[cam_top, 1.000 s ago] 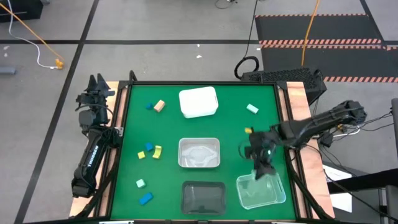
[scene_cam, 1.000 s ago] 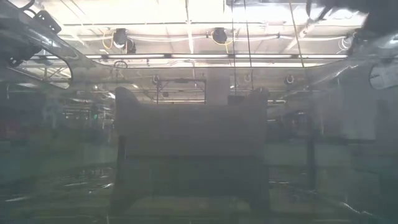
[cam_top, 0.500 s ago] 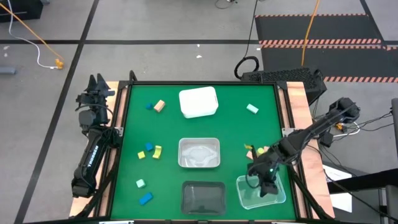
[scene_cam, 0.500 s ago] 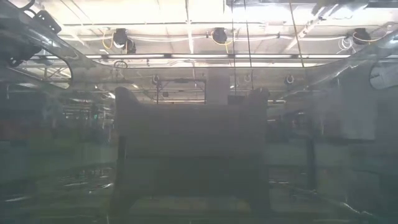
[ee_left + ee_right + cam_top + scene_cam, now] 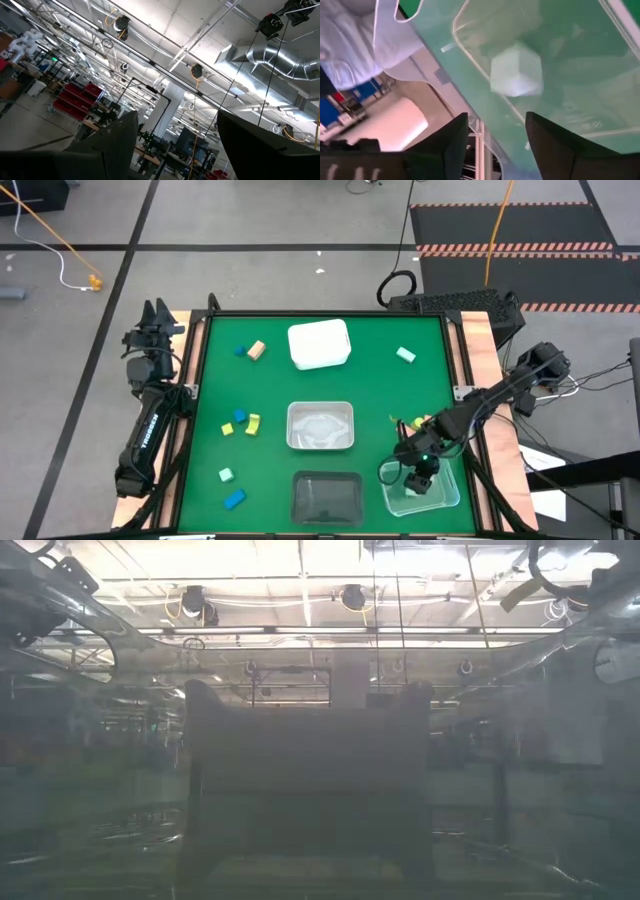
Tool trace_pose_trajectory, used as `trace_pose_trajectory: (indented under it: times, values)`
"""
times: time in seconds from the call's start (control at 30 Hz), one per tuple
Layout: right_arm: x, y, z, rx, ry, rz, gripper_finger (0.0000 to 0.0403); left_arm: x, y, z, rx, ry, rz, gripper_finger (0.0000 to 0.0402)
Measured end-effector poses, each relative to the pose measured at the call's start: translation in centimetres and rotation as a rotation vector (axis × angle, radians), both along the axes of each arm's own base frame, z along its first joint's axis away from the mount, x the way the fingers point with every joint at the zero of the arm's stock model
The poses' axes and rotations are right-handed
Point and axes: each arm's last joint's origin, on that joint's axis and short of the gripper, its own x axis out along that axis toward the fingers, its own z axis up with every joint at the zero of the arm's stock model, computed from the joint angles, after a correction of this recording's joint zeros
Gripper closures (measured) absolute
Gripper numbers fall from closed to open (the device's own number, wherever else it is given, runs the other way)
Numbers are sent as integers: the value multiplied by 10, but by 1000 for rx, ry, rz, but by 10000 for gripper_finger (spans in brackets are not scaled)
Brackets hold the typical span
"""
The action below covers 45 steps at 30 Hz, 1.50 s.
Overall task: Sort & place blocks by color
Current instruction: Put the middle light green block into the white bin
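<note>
My right gripper (image 5: 420, 477) hangs open over the clear tub (image 5: 445, 498) at the front right. In the right wrist view a pale mint block (image 5: 516, 76) shows beyond my right gripper (image 5: 496, 118), apart from both fingers, against the clear tub's wall (image 5: 470, 50); whether it rests on the floor I cannot tell. Other blocks lie flat on the green mat: blue (image 5: 240, 351) and tan (image 5: 256, 349) far left, mint (image 5: 405, 355) far right, yellow (image 5: 403, 423) beside the arm. My left gripper (image 5: 155, 320) waits open at the left edge, pointing up.
A white tub (image 5: 320, 344) stands far centre, a clear tub (image 5: 320, 426) mid-table and a dark tub (image 5: 326, 496) at the near edge. More blocks lie left of centre: blue (image 5: 239, 416), yellow (image 5: 253, 423), mint (image 5: 226, 475), blue (image 5: 234, 499).
My right gripper has gone toward the table's near edge and down, from beside the yellow block to over the front-right clear tub, and its wrist has rolled.
</note>
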Motion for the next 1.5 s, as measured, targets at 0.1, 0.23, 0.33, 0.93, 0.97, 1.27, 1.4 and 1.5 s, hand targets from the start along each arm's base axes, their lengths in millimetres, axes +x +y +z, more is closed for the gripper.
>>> trace_pose_trajectory:
  times: [0.1,0.23,0.33,0.93,0.97,1.27,1.4,1.5]
  values:
    - [0,0,1,5,14,-23,193,0,0,0,0,0,-1,131]
    - [3,2,3,27,-21,-21,170,0,0,0,0,0,0,131]
    - [8,5,7,68,-92,-19,163,0,0,0,0,0,0,131]
    - [24,12,22,129,-425,11,186,0,0,0,0,0,0,131]
    - [25,12,22,108,-438,-6,186,0,0,0,0,0,-1,131]
    - [31,6,20,-116,-572,-159,186,0,0,0,0,0,-1,131]
    - [33,4,19,-184,-626,-165,186,0,0,0,0,0,-1,131]
    - [35,1,19,-245,-669,-172,186,0,0,0,1,0,0,131]
